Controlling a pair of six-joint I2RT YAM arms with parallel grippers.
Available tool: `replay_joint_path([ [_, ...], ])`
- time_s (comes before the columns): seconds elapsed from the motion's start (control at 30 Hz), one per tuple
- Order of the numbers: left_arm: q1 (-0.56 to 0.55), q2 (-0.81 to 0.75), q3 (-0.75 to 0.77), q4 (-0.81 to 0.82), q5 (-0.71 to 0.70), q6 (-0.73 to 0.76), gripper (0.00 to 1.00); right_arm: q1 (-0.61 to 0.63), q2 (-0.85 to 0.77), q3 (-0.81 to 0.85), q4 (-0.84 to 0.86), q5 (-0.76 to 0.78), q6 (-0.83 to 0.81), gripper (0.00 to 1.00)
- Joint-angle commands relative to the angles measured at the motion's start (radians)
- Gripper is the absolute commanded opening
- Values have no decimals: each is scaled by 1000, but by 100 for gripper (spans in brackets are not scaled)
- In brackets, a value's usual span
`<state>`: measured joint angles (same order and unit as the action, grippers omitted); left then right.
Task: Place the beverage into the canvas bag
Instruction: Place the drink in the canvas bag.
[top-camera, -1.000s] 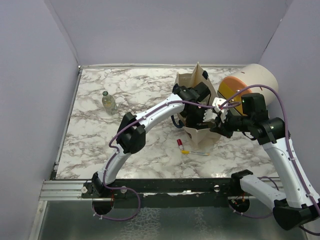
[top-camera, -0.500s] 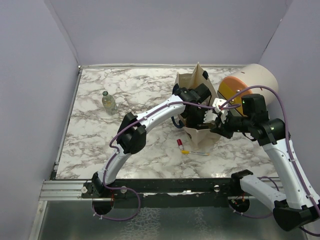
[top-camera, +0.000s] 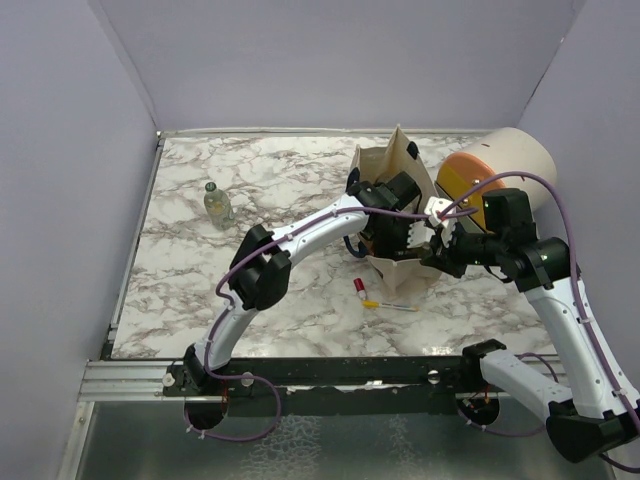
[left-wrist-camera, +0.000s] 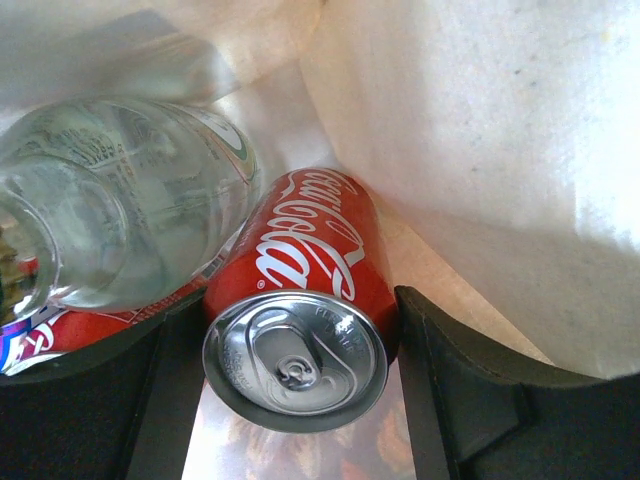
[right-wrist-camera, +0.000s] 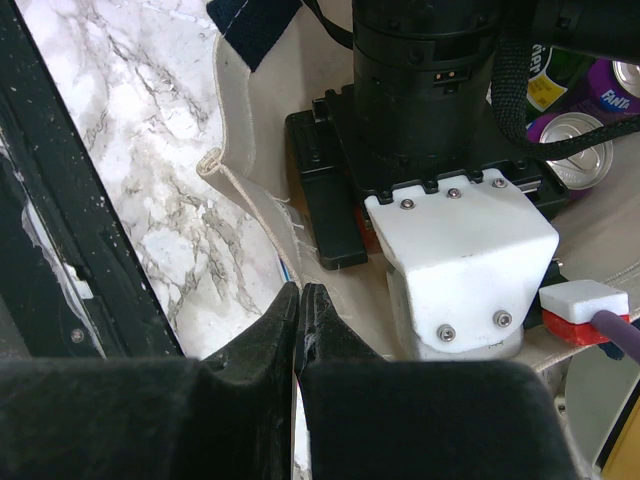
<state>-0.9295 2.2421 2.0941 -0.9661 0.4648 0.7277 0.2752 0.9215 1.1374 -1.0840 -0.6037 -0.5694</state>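
The beverage is a red Coca-Cola can (left-wrist-camera: 310, 270), lying top toward the camera inside the canvas bag (top-camera: 395, 160). My left gripper (left-wrist-camera: 297, 312) reaches down into the bag and is open around the can, one dark finger against each side. In the top view the left gripper (top-camera: 396, 236) is sunk in the bag's mouth. My right gripper (right-wrist-camera: 302, 292) is shut on the bag's beige rim (right-wrist-camera: 235, 150), pinching the fabric at the near right side, and it also shows in the top view (top-camera: 441, 244).
A clear bottle (left-wrist-camera: 110, 200) and two purple Fanta cans (right-wrist-camera: 580, 140) lie in the bag. On the marble a small bottle (top-camera: 217, 204) stands at the left. A cream-and-orange cylinder (top-camera: 500, 170) lies behind the right arm. A small red tube (top-camera: 360, 287) lies in front of the bag.
The left wrist has shifted slightly lower inside the bag. The right gripper keeps its pinch on the rim and has not moved.
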Motion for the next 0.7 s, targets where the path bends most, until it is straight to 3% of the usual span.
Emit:
replay_joint_path([
  [0.0, -11, -19, -31, -18, -39, -18, 71, 1, -21, 16, 32, 4, 16, 1],
  [0.67, -7, -90, -50, -26, -9, -34, 85, 1, -17, 19, 30, 5, 15, 1],
])
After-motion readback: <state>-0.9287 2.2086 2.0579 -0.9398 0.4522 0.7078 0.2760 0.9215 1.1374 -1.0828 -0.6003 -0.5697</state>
